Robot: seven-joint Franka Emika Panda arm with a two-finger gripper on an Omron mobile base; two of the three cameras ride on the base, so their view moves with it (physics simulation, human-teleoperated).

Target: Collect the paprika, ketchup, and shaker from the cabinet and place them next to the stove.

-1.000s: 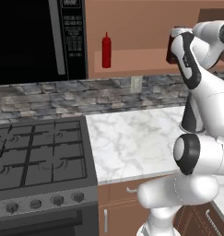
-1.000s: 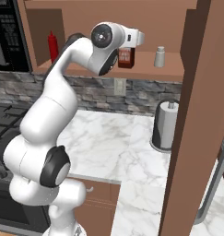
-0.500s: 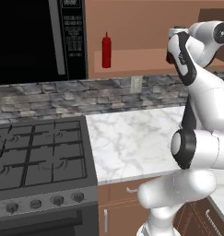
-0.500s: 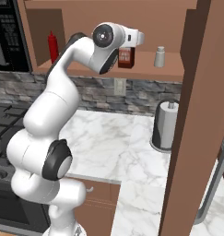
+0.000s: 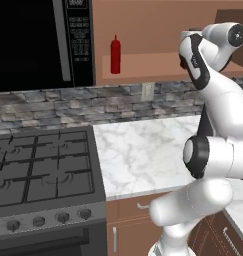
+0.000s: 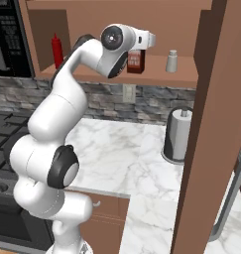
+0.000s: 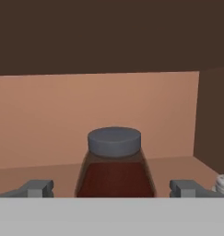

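In the left base view, the ketchup [image 5: 115,54] is being left standing on the cabinet [image 5: 158,64] shelf, well apart from the raised arm.

In the right base view, the paprika [image 6: 136,61] is being faced by the hand, the shaker [image 6: 172,61] near it.

In the hand view, the paprika [image 7: 114,167] is being framed between the widely spread fingertips [image 7: 37,188] of the gripper [image 7: 111,189], untouched. A rigid, light, probably smooth jar is being judged; its flat sides below the cap look best for gripping.

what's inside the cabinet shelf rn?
On the cabinet shelf: ketchup at left, paprika mid, shaker right. Open hand straddles the paprika. The shelf between ketchup and paprika is empty.
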